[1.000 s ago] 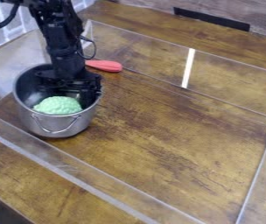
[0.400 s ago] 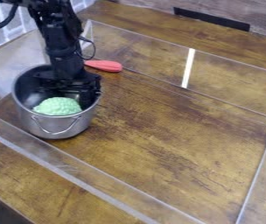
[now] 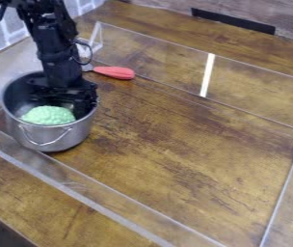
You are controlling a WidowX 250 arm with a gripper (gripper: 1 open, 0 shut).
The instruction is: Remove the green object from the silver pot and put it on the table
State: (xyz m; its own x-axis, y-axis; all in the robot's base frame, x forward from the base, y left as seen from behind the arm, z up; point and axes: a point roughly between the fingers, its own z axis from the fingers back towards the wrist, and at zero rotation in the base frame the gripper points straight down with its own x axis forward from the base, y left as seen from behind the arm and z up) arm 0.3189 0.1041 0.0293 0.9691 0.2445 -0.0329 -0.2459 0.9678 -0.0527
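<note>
The silver pot (image 3: 31, 138) stands at the left of the table (image 3: 188, 145), its wire handle facing the front. The green object (image 3: 46, 115), a bumpy light-green lump, lies inside it toward the near side. My gripper (image 3: 62, 96) points straight down into the back half of the pot, just behind and above the green lump. Its dark fingers stand spread apart, open, with nothing between them. The fingertips are hard to make out against the dark inside of the pot, so I cannot tell whether they touch the pot's wall.
A small flat red object (image 3: 115, 71) lies on the wood just behind and right of the pot. Clear acrylic walls (image 3: 117, 201) run along the front and left edges, close to the pot. A white strip (image 3: 208, 75) shows at the back wall.
The arm and the pot, with the green lump inside, have shifted together a little to the left in the picture. The jaws keep the same spread.
</note>
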